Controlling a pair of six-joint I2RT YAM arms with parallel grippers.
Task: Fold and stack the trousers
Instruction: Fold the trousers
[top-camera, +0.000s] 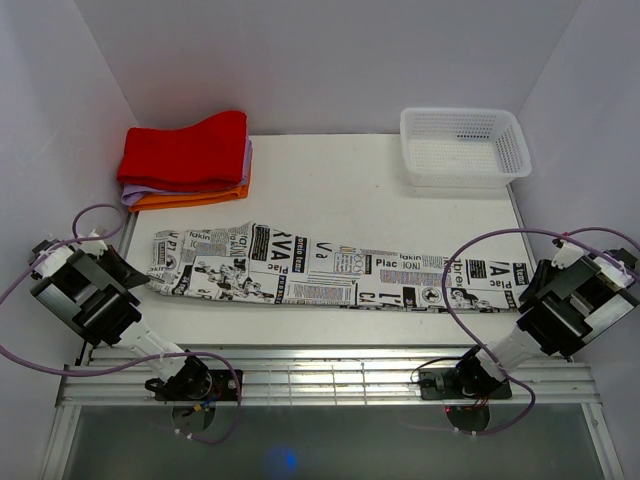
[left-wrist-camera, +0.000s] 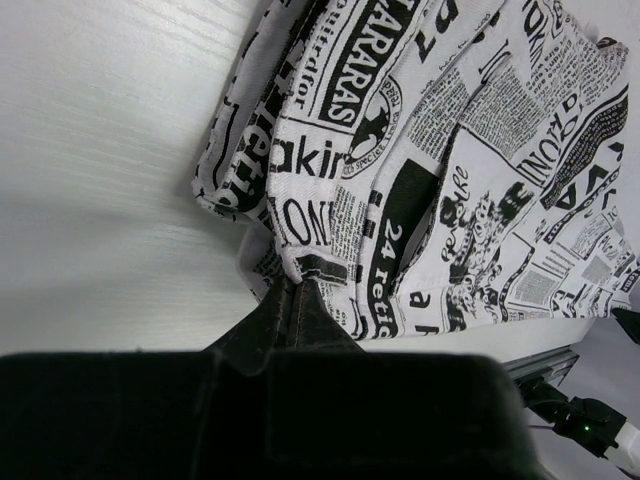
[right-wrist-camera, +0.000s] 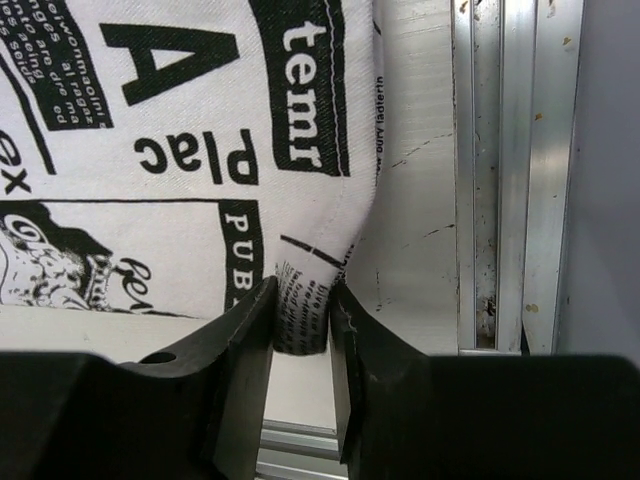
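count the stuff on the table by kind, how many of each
trousers: 1
folded cloths: 3
basket: 1
total: 5

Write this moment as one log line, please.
left tool: shut on trousers | right tool: slightly open around trousers | trousers: stretched out flat between both tools

The trousers (top-camera: 330, 272) lie stretched along the table's (top-camera: 350, 195) near edge — left gripper (top-camera: 138, 274) at one end, right gripper (top-camera: 528, 284) at the other. Folded red, purple and orange cloths (top-camera: 187, 158) are stacked in the far left corner, a white mesh basket (top-camera: 466, 181) in the far right.
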